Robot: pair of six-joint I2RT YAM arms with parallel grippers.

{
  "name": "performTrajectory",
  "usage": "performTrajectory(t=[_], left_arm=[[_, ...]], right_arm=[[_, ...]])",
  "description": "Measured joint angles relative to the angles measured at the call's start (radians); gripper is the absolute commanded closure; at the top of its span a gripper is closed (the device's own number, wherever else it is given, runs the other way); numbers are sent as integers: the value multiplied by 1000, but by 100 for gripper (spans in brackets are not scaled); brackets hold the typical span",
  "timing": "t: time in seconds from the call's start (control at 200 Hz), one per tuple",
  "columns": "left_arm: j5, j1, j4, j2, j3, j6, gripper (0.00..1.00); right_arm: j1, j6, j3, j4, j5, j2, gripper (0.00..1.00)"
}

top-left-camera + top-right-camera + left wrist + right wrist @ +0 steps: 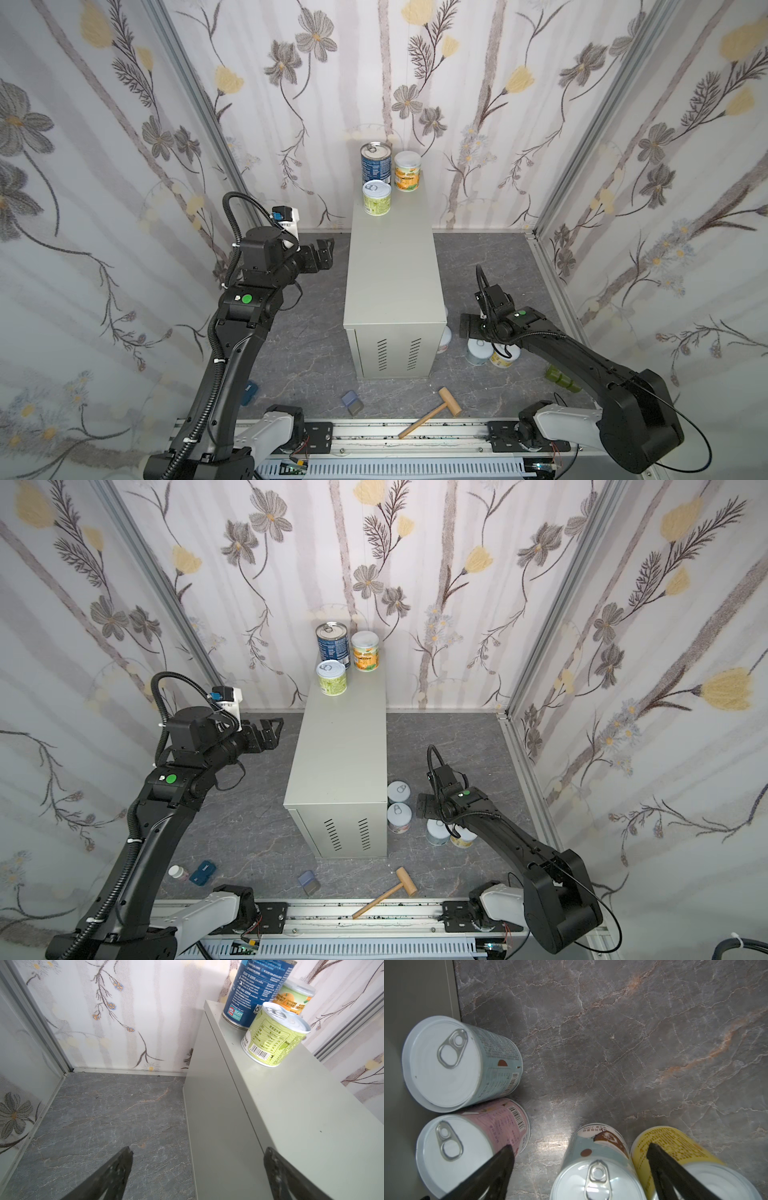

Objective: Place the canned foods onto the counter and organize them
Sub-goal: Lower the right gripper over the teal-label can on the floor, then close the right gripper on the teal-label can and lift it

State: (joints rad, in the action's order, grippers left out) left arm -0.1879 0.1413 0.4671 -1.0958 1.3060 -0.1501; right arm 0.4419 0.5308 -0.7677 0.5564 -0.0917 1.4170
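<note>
Grey marbled floor (291,353), floral walls (104,166); three cans (377,198) upper centre on the counter (392,270), four cans (399,791) right of it, two partly hidden by the right arm (498,833); left gripper (197,1148) and right gripper (580,1146) spread, empty.

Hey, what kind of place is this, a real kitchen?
Probably a staged robot test booth, not a real kitchen: floral wallpaper panels in aluminium framing, robot arms on a rail, and a grey metal box serving as the counter.

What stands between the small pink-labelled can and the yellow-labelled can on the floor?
A pale blue-labelled can with a white pull-tab lid, upright; the right wrist view shows it.
</note>
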Motion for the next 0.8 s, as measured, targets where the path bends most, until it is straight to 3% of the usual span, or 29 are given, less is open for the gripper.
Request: performTrajectory(t=[0.495,0.804], left_arm=[[-31,-19,-22,-6,-10,-13,0],[-51,-27,-39,-16,-16,-34,0]], right_arm=[[5,123,204,-59,13,-121,0],[111,169,213,-47,-65,-138,7]])
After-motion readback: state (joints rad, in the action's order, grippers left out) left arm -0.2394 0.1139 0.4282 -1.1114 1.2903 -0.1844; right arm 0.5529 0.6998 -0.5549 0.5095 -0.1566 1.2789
